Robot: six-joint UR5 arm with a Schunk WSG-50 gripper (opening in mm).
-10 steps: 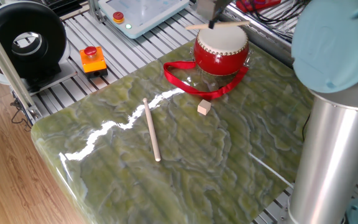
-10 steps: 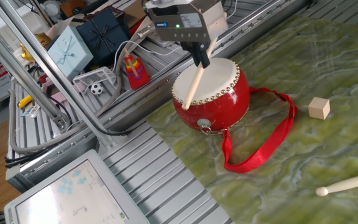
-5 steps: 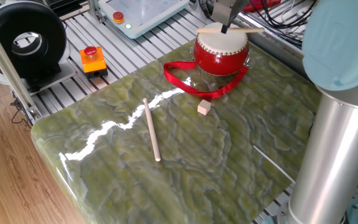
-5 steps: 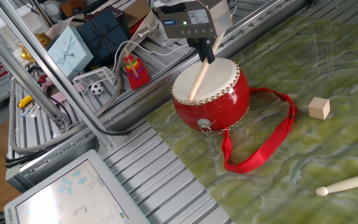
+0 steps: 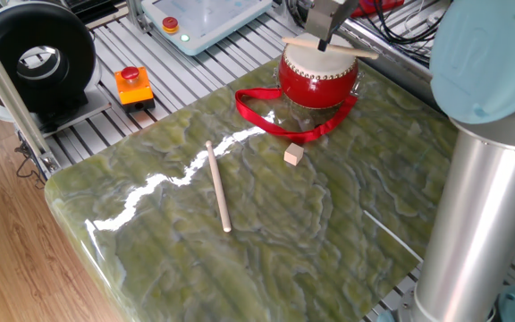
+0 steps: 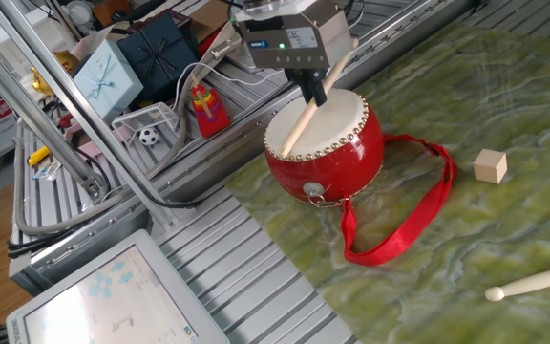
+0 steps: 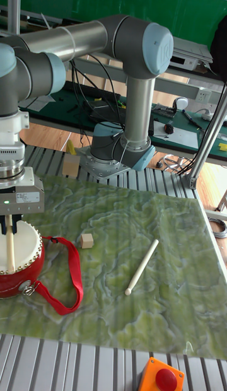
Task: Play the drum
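Observation:
The drum [image 5: 318,79] has a glossy red body and a cream skin, and it stands at the far edge of the green table. Its red ribbon strap [image 5: 275,123] lies looped on the table in front of it. My gripper [image 5: 322,41] hangs right over the drum top, shut on a wooden drumstick [image 5: 354,50]. In the other fixed view the gripper [image 6: 315,94] holds the drumstick [image 6: 296,131] slanted down across the skin of the drum [image 6: 327,148], its end near the studded rim. The tall view shows the gripper [image 7: 9,227], stick [image 7: 10,252] and drum [image 7: 20,265] at the left.
A second drumstick [image 5: 217,186] lies loose mid-table. A small wooden cube [image 5: 293,155] sits near the ribbon. An orange box with a red button [image 5: 134,85] stands off the table's left on the slatted frame. The arm's column [image 5: 472,206] rises at the right.
The gripper and its stick have shifted a little across the drum top, and the stick's tilt has changed slightly. The drum, cube and loose stick have stayed put.

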